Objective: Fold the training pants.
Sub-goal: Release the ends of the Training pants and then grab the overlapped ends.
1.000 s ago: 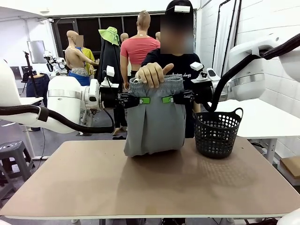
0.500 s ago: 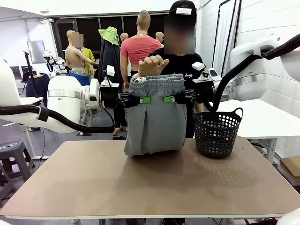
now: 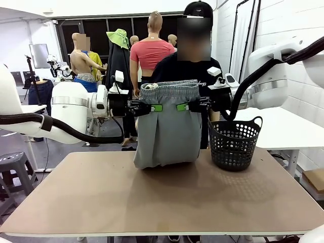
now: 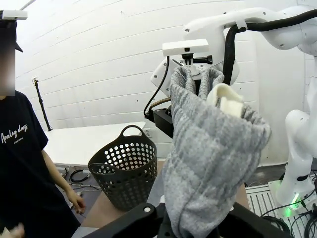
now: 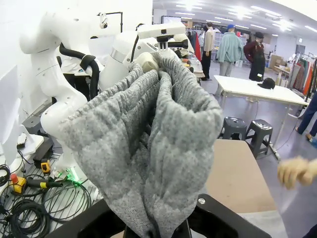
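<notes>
Left tool (image 3: 157, 108) came in from the left of the front view, jaws clamped shut on the left edge of the light grey jersey training pants (image 3: 167, 131), just under the gathered elastic waistband. Right tool (image 3: 181, 107) came in from the right, likewise pinched shut on the opposite edge at the same height. Green pads showed side by side at the front of the cloth, close together.

The training pants hung upright between the two tools at centre frame, the lower edge meeting the brown tabletop (image 3: 162, 202) at its far side.

Left wrist view: grey knit (image 4: 213, 158) rose from between the left tool (image 4: 190, 229) fingers. Right wrist view showed the same bunched cloth (image 5: 153, 144) in the right tool (image 5: 158, 227).

A black perforated plastic basket (image 3: 235, 144) stood on the tabletop just right of the pants. A person in a black T-shirt (image 3: 174, 68) stood behind.
</notes>
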You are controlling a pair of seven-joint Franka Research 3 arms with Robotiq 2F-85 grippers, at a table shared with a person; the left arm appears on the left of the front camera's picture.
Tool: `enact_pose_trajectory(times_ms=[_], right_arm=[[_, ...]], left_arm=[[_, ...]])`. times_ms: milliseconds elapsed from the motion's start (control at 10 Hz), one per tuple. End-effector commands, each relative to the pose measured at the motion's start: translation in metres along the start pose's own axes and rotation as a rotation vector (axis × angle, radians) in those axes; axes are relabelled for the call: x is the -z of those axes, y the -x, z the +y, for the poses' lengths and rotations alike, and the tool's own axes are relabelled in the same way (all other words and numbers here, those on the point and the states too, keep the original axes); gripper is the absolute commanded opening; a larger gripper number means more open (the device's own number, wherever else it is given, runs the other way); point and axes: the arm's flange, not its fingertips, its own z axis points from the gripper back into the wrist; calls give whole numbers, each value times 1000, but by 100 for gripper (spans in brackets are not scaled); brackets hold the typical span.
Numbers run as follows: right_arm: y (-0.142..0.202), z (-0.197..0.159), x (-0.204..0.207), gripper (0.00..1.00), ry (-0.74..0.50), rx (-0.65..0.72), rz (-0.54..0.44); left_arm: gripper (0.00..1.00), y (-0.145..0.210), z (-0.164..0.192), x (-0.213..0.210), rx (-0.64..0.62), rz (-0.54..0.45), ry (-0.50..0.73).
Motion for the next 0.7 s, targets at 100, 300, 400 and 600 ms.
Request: enact_pose_trajectory(times_ms=[100, 300, 400, 600], right_arm=[[-3, 3, 1, 0, 9, 2, -28], [-3, 3, 1, 0, 9, 2, -28], [-3, 3, 1, 0, 9, 2, -28], [-3, 3, 1, 0, 9, 2, -28]], left_arm=[[0, -4, -1, 1, 0, -18, -6], [0, -4, -1, 1, 0, -18, -6], [0, -4, -1, 1, 0, -18, -6], [0, -4, -1, 1, 0, -18, -6]])
